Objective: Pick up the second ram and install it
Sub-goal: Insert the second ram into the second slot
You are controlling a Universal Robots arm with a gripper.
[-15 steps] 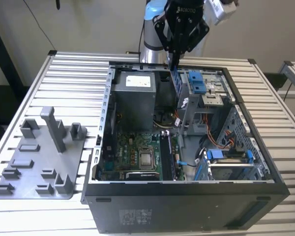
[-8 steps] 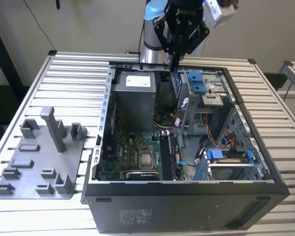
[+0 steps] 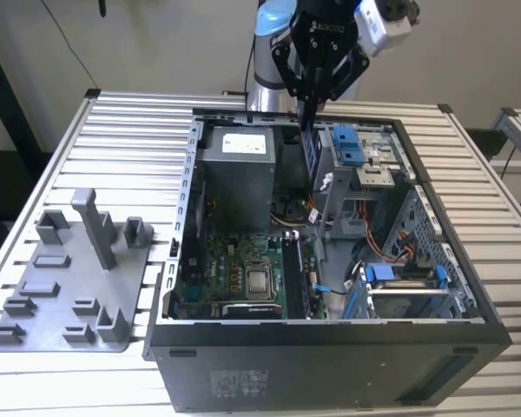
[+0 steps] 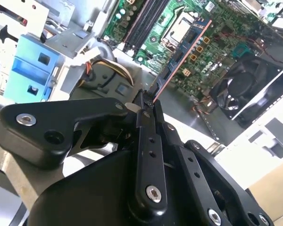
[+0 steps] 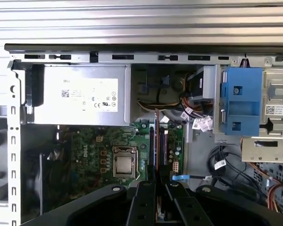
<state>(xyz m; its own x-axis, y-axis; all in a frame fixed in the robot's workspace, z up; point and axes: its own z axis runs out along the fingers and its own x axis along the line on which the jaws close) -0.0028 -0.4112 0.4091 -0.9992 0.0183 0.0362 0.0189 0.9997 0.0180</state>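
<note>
Your gripper [image 4: 147,107] pinches the second ram [image 4: 181,61] above the memory slots [image 4: 148,21], so any tilt could jam it on a slot edge.

Ext. cam: high, off the table [image 3: 130,122], tilted down obliquely at the open PC case [image 3: 330,365] from its near wall. Mid range, whole case in frame, arm [image 3: 269,52] at 12 o'clock, fixture tray [image 3: 61,295] at 8 o'clock. First wrist cam: above the gripper [image 5: 155,186], facing straight down into the case, fairly near. Second wrist cam: v. close behind the gripper's links, sighting obliquely along the second ram [image 4: 181,54] pinched there. All 3 share the motherboard [image 3: 217,261] w/ CPU socket [image 3: 259,280] & blue drive bracket [image 3: 347,143].
</note>
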